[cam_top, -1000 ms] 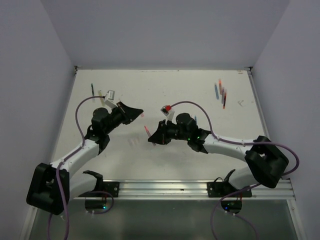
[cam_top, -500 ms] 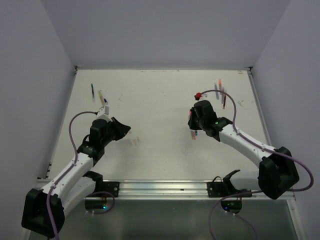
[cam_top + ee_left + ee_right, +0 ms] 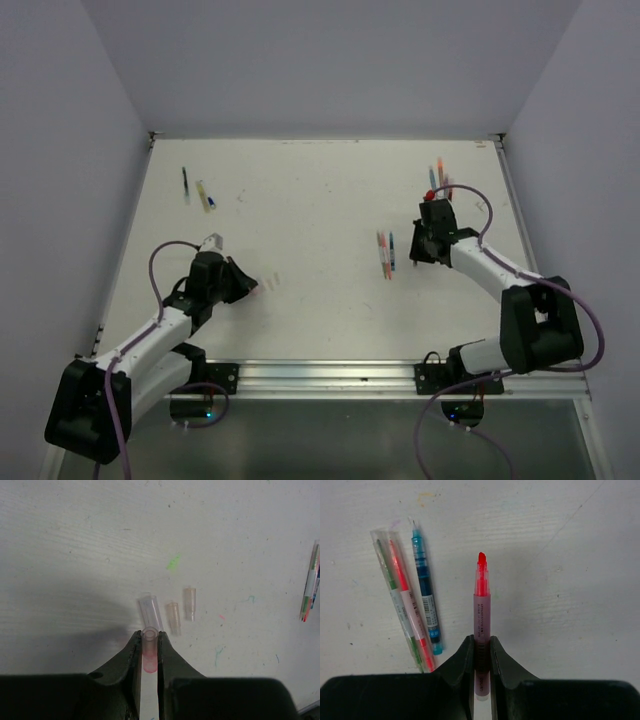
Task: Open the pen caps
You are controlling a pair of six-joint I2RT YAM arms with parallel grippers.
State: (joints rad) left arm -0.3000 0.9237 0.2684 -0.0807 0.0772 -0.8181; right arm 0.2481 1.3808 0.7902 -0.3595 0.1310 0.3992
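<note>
Holding a pink cap (image 3: 149, 636) pinched in my closed left hand (image 3: 148, 644), I find three loose caps (image 3: 173, 618) on the desk (image 3: 75, 540) just ahead. My right hand (image 3: 481, 647) grips the uncapped red pen (image 3: 481, 600), its axis pointing straight forward.

Left wrist view: three loose caps (image 3: 173, 617) on tabletop (image 3: 75, 540), one held cap (image 3: 149, 634). Right wrist view: three lying pens (image 3: 426, 605), one held pen (image 3: 481, 605).

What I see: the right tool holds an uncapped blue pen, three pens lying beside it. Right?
Not blue: the right wrist view shows the right tool holding an uncapped thin red plastic pen. Three pens do lie beside it, one of them blue.
</note>
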